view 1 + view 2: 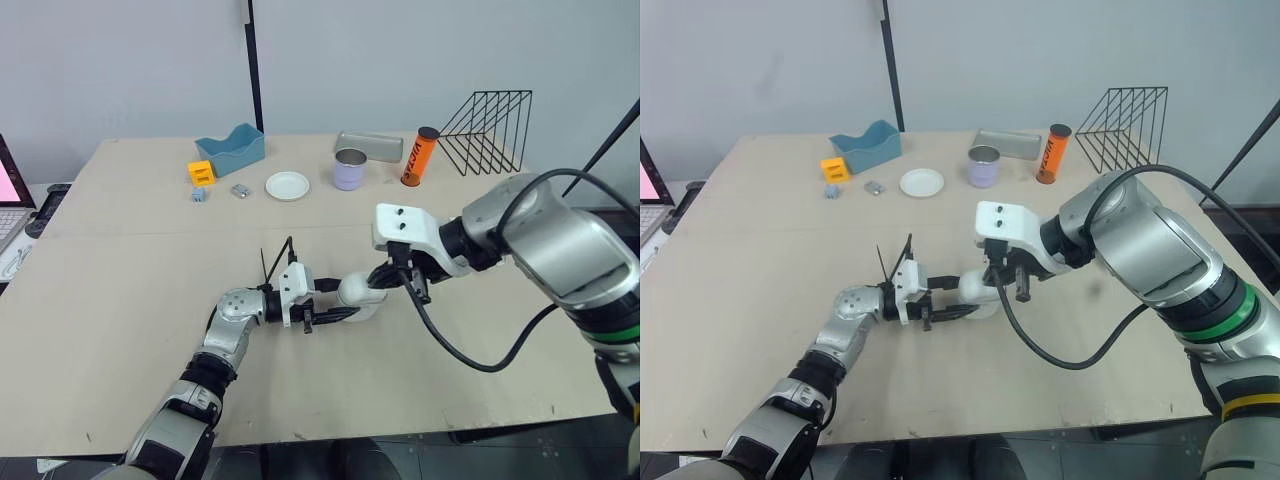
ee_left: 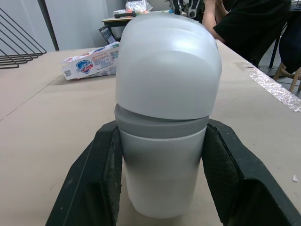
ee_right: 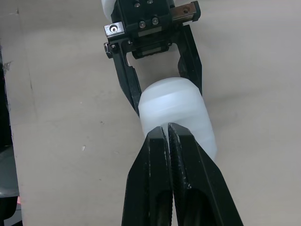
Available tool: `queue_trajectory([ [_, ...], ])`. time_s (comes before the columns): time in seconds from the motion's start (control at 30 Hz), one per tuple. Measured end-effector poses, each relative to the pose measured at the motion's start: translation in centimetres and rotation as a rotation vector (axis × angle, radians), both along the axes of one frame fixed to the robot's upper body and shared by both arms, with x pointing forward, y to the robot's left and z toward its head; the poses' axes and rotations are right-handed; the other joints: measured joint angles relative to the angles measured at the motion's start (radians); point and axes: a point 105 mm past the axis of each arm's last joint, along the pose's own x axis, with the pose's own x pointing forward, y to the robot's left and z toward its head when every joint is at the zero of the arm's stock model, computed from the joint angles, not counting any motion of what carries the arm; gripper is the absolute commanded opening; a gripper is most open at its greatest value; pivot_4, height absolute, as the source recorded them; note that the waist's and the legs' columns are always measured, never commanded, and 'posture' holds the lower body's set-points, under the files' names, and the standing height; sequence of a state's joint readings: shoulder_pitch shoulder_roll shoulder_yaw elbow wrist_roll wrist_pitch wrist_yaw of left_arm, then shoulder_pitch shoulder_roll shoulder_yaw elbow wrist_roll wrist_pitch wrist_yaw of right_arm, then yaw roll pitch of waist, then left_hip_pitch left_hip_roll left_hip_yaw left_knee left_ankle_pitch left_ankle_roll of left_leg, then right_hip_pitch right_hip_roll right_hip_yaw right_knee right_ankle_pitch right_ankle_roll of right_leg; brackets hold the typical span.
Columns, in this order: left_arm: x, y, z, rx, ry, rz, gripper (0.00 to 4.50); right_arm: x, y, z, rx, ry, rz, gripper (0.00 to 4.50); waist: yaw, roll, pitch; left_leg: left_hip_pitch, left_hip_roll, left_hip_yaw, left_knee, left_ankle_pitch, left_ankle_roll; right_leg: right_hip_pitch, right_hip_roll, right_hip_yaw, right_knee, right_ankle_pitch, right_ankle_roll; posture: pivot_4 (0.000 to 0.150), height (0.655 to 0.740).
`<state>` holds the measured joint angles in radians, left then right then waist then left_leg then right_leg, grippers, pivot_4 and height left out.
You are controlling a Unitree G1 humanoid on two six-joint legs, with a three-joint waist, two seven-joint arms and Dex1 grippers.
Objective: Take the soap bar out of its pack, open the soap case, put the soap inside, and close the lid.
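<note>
case (image 3: 181, 106) mid-table (image 1: 140, 260), long axis upright, lid on | left claw (image 2: 162, 141) pinching its body below the lid from both sides | right claw (image 3: 167, 131) pressed together, tips at the 3 o'clock side (likely the arm for the lid) | pack (image 2: 91, 63) lies beyond, well apart | table bare nearby
</note>
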<state>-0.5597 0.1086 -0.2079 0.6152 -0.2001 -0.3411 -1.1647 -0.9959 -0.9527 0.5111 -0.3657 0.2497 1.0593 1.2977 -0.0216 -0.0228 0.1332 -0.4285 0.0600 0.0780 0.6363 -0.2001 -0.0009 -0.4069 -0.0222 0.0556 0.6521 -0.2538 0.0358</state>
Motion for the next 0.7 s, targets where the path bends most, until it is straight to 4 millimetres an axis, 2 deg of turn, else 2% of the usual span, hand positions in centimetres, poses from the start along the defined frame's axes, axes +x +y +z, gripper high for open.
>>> queue_trajectory([
  [0.7, 0.02, 0.08, -0.03, 0.002, 0.001, 0.002, 1.88, 0.41, -0.08, -0.18, -0.007, -0.017, -0.005, 0.14, 0.000, 0.000, 0.000, 0.001, 0.000, 0.000, 0.000, 0.000, 0.000, 0.001, 0.000, 0.000, 0.000, 0.000, 0.000, 0.150, 0.7393],
])
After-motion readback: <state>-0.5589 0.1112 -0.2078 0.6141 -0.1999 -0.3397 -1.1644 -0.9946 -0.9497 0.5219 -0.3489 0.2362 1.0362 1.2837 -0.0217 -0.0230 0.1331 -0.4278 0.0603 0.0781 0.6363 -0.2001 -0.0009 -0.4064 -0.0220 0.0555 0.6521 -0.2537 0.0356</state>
